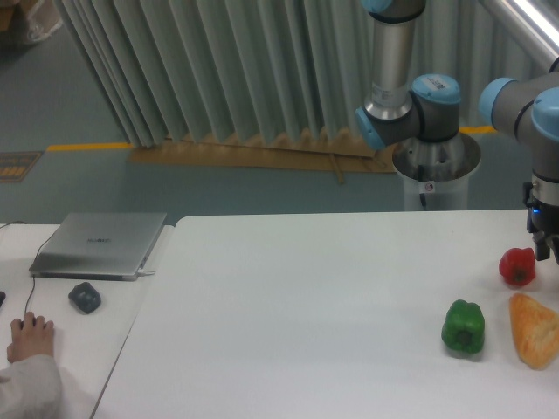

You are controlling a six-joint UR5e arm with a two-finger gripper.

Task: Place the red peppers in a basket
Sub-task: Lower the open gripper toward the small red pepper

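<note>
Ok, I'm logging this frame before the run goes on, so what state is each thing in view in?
red pepper: on the table, upright, not gripped.
green pepper: upright on the table, free.
bread wedge: lying flat beside the green pepper.
gripper: low beside the red pepper, cut off by the frame edge; open or shut cannot be told.
laptop: lid closed.
basket: none in view.

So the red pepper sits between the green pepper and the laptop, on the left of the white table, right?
Not quite. The fixed camera shows the red pepper at the far right of the white table, just beyond the green pepper and beside the orange-tan wedge. The laptop is on the left, on a separate surface.
</note>
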